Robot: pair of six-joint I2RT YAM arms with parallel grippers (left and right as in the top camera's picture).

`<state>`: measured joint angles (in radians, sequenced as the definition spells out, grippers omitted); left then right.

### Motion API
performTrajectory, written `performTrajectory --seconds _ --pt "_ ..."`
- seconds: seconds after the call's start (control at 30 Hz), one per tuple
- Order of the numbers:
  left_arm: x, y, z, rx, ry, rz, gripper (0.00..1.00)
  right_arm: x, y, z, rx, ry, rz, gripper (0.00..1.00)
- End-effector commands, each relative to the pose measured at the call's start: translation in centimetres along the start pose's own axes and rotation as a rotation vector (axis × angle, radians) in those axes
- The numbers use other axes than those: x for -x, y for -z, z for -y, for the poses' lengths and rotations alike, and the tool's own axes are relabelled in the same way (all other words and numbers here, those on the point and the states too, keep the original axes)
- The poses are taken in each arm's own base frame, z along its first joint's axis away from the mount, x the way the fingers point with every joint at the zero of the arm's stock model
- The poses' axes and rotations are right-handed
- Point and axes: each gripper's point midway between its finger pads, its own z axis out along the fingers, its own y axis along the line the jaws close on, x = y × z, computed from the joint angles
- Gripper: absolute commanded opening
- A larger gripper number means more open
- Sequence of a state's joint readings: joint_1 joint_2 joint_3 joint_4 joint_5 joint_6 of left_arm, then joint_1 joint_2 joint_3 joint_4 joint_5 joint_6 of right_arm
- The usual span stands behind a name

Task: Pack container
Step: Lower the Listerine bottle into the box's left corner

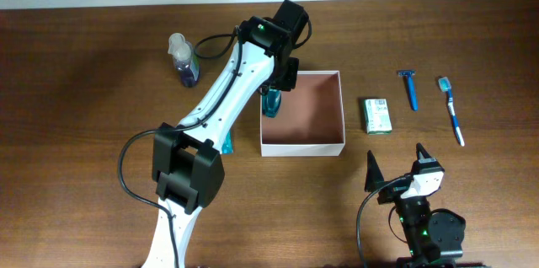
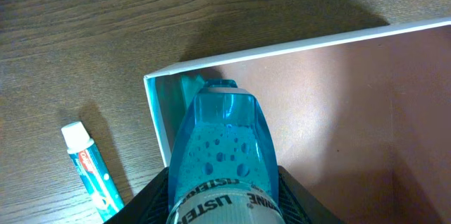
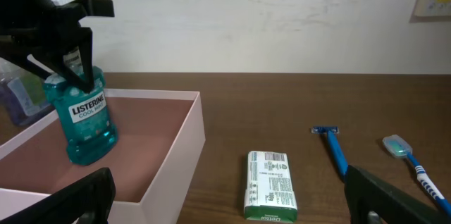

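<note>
The container sits mid-counter, a square, open-topped box with thin white walls and a pinkish-brown floor. It is far larger than the toiletries around it.

In the overhead view the left arm covers the box's back-left corner. It also hides most of the Listerine mouthwash bottle, leaving only a teal sliver by the left wall. A toothpaste tube lies on the counter outside that wall, mostly under the arm from above. A pump bottle stands further left. From the right wrist, the mouthwash bottle stands upright inside the far-left corner of the box. Whether its base touches the floor cannot be told.

The left tool is clamped on the bottle's upper part, one dark finger on each side. The right tool is spread wide and holds nothing, near the counter's front edge to the right of the box. Beyond it lie a small green-and-white box, a blue razor and a toothbrush.
</note>
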<state>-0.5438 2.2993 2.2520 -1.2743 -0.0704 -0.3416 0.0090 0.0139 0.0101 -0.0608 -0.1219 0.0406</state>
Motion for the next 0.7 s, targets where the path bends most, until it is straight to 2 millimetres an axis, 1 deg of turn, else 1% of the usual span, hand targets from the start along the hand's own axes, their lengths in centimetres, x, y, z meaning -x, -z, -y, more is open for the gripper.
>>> performTrajectory --seconds 0.0,0.23,0.4,0.47,0.5,0.53,0.63,0.67 --pt "0.2 -0.1 -0.1 -0.006 0.019 0.001 0.16 -0.1 0.0 0.1 -0.002 0.007 0.000 0.99" --pt "-0.1 -1.3 -0.1 0.004 0.017 -0.023 0.16 -0.1 0.0 0.0 -0.001 0.007 0.000 0.99" --pt "-0.1 -1.3 -0.2 0.006 0.017 -0.021 0.17 -0.1 0.0 0.0 -0.001 0.007 0.000 0.99" --pt "-0.1 -1.3 -0.2 0.007 0.017 -0.021 0.21 -0.2 0.0 0.0 -0.001 0.007 -0.001 0.99" --pt "-0.1 -1.3 -0.2 0.007 0.017 -0.021 0.21 -0.1 0.0 0.0 -0.001 0.007 0.000 0.99" --pt "-0.1 -1.3 -0.2 0.007 0.017 -0.021 0.24 -0.1 0.0 0.0 -0.001 0.007 0.000 0.99" --pt "-0.1 -1.3 -0.2 0.006 0.017 -0.022 0.32 -0.1 0.0 0.0 -0.001 0.007 0.000 0.99" --pt "-0.1 -1.3 -0.2 0.006 0.017 -0.022 0.32 -0.2 0.0 0.0 -0.001 0.007 -0.001 0.99"
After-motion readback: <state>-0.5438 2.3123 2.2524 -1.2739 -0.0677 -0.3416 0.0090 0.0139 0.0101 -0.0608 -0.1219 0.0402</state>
